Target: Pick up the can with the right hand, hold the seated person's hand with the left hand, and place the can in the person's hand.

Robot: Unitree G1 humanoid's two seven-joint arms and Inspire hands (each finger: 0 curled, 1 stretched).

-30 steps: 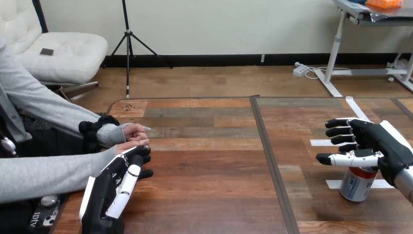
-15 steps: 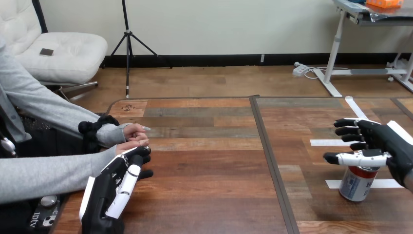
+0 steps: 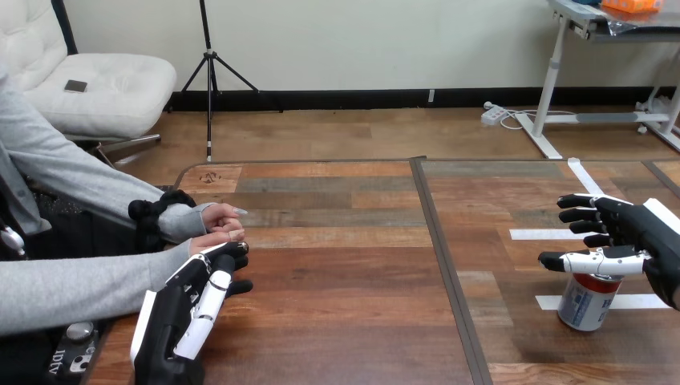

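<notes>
Three tape strips [image 3: 533, 235]; can [image 3: 588, 305] under right robot hand [image 3: 635, 233].

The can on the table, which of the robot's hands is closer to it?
Right. The right hand hovers open just over the can; the left hand lies far across the table, beside the person's hand.

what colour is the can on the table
The can is white with blue markings and a red top band; best in the head view.
</notes>
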